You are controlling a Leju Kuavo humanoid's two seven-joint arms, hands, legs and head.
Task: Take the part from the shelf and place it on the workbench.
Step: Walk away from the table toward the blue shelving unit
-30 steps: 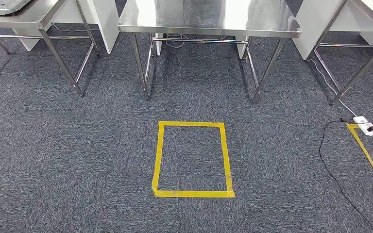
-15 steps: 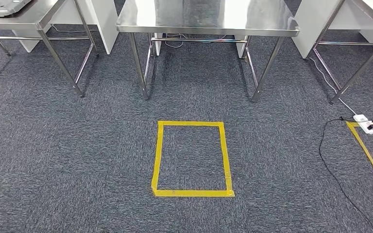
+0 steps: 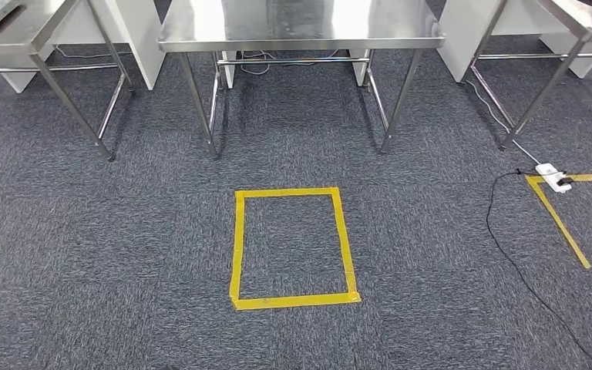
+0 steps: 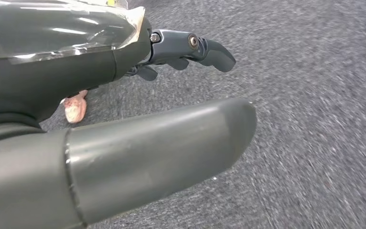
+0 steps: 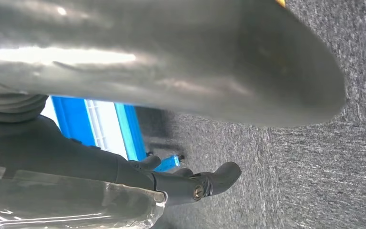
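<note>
Part and shelf aren't anywhere you can see yet: beyond the yellow tape rectangle stands a steel workbench with a bare top. Your left hand and right hand hang over grey carpet, fingers loosely spread, holding nothing. You're likely at the walking step (blue racking is near the right hand); next, find the shelf.

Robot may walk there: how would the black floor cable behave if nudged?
The cable lies in loose curves, so it is probably floppy and light. The white power strip at its end looks small and may drag along.
</note>
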